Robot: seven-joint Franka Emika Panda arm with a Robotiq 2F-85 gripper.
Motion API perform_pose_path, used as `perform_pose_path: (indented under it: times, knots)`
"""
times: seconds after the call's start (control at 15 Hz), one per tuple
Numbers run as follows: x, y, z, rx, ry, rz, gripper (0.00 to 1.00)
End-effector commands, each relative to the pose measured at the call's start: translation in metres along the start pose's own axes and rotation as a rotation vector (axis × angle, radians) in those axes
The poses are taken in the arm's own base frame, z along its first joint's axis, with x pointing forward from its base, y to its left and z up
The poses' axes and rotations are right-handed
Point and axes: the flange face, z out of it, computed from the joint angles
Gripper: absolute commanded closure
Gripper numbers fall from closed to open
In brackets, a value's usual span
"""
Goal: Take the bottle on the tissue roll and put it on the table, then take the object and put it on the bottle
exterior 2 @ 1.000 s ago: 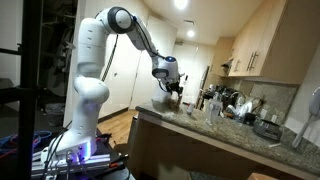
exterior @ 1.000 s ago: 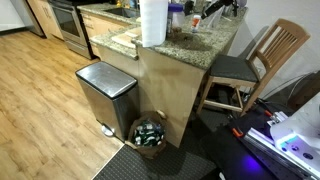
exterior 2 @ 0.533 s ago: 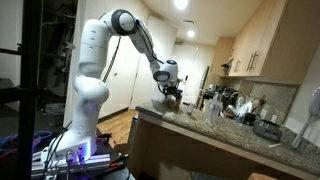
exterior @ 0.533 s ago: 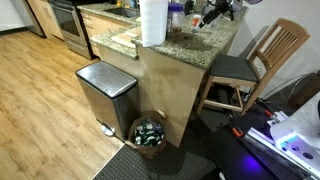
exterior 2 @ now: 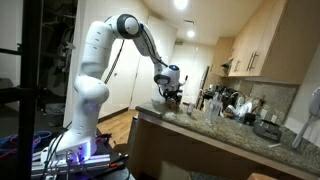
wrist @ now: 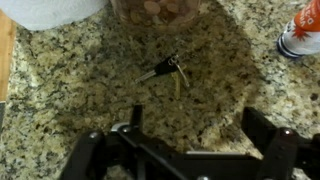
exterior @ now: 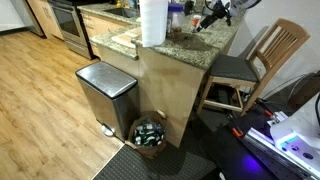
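Where the kitchen meets the wood floor, the speckled brown-grey granite counter [exterior: 185, 42] on its light wood base carries everything of the task. The white robot arm [exterior 2: 92, 60] reaches over it from a pedestal beside it. Against the counter's base stands the steel pedal bin [exterior: 105, 90], and a wooden slatted chair [exterior: 268, 55] is at its far side. The tall white paper tissue roll [exterior: 153, 22] stands upright on the counter near its edge. Just beside it is a clear round container [wrist: 160, 10] with brownish contents.

In the wrist view an orange and white bottle [wrist: 303, 30] stands on the granite, well apart from the roll. Whether this is the bottle of the task cannot be told. Between container and gripper a small dark and metallic object [wrist: 170, 70] lies flat on the stone, touching nothing else.

The gripper [wrist: 192, 118] hangs above the counter with its jaws spread wide and empty, both black fingers [wrist: 135, 118] clear of the object.
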Motion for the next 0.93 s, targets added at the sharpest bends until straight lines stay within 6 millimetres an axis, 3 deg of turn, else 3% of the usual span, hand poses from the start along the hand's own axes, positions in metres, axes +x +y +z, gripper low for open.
perform_pose_path:
  times: [0.0, 0.4, 0.47, 0.87]
  knots:
    - [-0.012, -0.013, 0.029, -0.117, -0.061, -0.032, 0.0]
    - [0.002, -0.022, 0.077, -0.127, -0.022, -0.126, 0.0]
    - [0.001, -0.015, 0.064, -0.138, -0.021, -0.09, 0.0]
    - [0.006, -0.019, 0.088, -0.154, -0.025, -0.129, 0.0]
